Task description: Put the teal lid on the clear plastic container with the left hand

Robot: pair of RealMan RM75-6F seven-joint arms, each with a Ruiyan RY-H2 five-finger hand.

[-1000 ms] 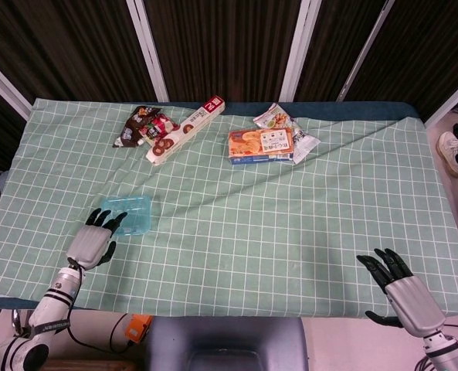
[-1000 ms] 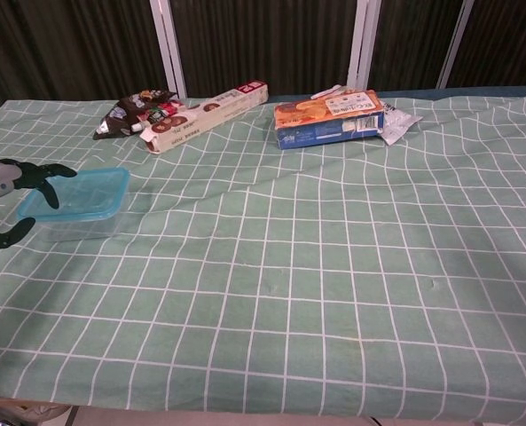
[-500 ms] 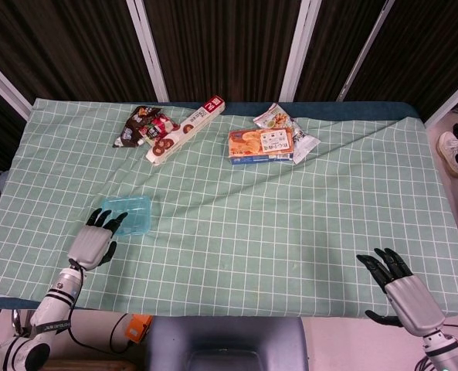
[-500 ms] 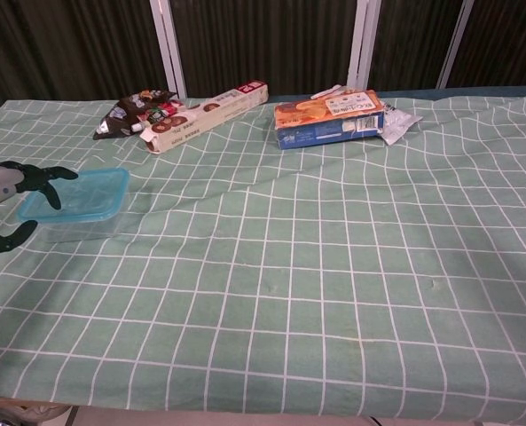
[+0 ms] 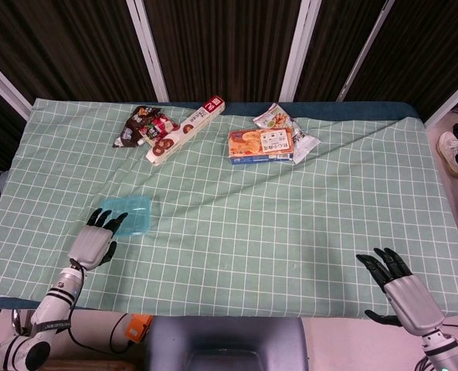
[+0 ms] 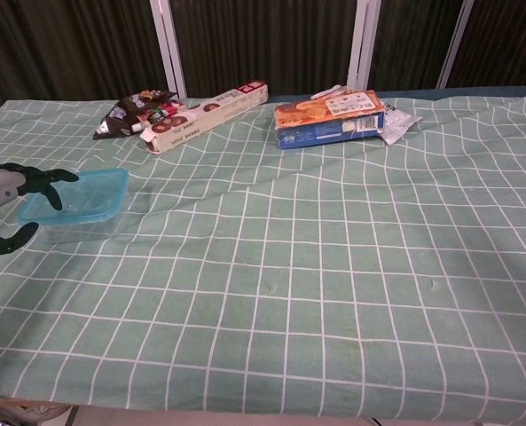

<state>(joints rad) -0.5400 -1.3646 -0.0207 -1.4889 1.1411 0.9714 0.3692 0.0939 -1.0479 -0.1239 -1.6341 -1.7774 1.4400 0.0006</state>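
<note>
Spread under everything, a green checked tablecloth (image 5: pixel 290 232). Well beyond the left hand (image 5: pixel 93 241), toward the far edge — a dark snack bag (image 5: pixel 136 125) touching a long red-and-white box (image 5: pixel 186 127) lying on a slant. Farther across, far from both hands, an orange-and-blue biscuit box (image 5: pixel 259 145) lying flat, with a crinkly clear packet (image 5: pixel 279 117) just behind it and another wrapper (image 6: pixel 397 118) at its far side.

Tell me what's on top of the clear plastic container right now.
The teal lid sits on the clear plastic container, covering its opening. The left robot hand has fingertips over the lid's near edge. Contents can't be made out.
</note>
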